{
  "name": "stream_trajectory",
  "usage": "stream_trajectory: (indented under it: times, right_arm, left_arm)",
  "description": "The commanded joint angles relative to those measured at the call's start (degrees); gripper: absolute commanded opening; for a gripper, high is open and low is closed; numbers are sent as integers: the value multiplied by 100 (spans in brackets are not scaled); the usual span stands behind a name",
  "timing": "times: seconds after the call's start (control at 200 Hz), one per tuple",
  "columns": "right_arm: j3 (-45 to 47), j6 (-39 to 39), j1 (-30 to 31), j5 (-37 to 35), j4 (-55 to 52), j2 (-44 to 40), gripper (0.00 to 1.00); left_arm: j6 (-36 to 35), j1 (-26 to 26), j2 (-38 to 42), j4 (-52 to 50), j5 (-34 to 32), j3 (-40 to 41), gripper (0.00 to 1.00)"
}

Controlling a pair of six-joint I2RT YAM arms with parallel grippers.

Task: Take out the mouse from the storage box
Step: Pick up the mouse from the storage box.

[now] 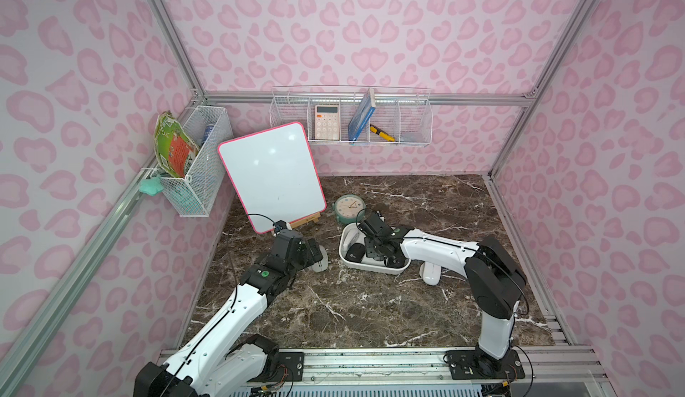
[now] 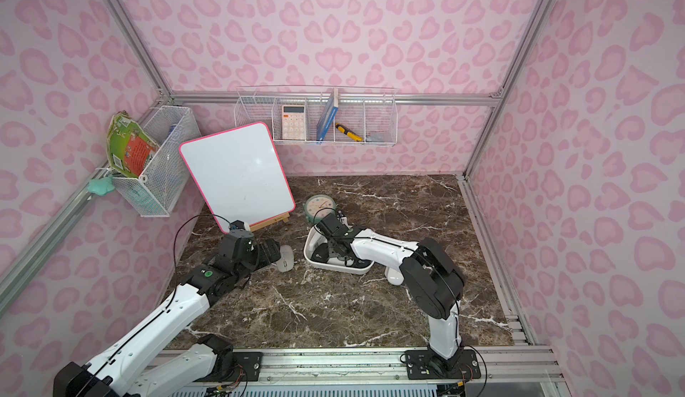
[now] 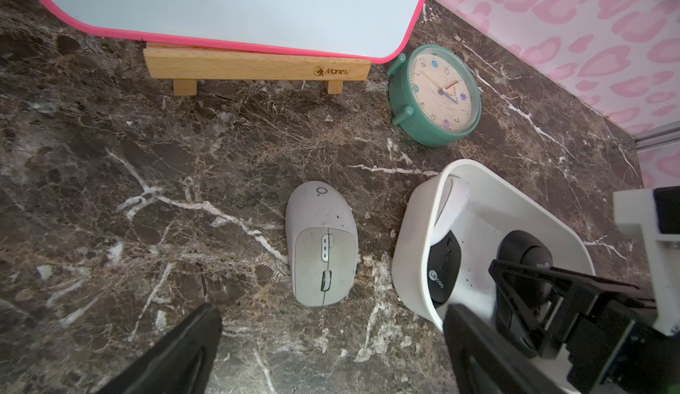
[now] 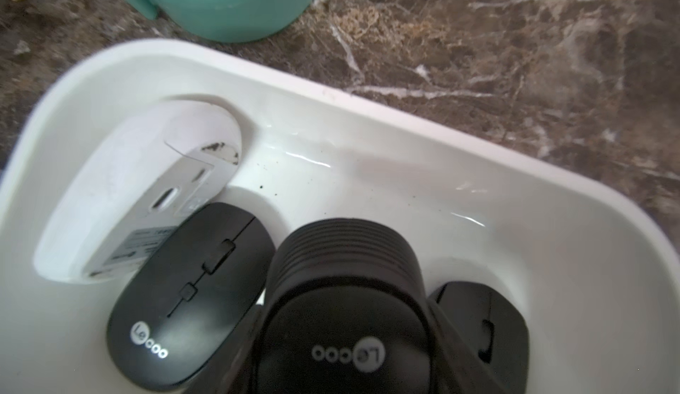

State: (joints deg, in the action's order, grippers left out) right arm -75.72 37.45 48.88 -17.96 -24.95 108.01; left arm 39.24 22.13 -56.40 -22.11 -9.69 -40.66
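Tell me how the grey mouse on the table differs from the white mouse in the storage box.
The grey mouse lies flat on the table, buttons up; the white mouse is tipped up inside the storage box, underside showing. The grey mouse stands alone; the white mouse rests against a black mouse. Both are computer mice.

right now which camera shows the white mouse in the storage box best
The right wrist view: the white mouse lies large in a corner of the storage box, tipped so its underside shows. The left wrist view catches only part of it behind the rim; in both top views it is a tiny white sliver.
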Motion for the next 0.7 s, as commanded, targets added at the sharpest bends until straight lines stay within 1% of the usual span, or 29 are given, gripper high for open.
stream_trajectory:
  times: [0.0,0.2,0.53,0.695]
  right_arm:
    - [2,-101,-7,-119,-23,-179,43]
    - [400,-106,-7,-70,31,-803,42]
    - [1741,203,2,-23,-154,-2385,42]
    - [2364,535,51,-3,-440,-3142,41]
  left_arm:
    - [30,2,-67,63,76,-64,99]
    - [66,2,-200,39,168,-187,99]
    - [73,11,-401,49,371,-346,99]
    - [45,70,-549,66,477,-463,99]
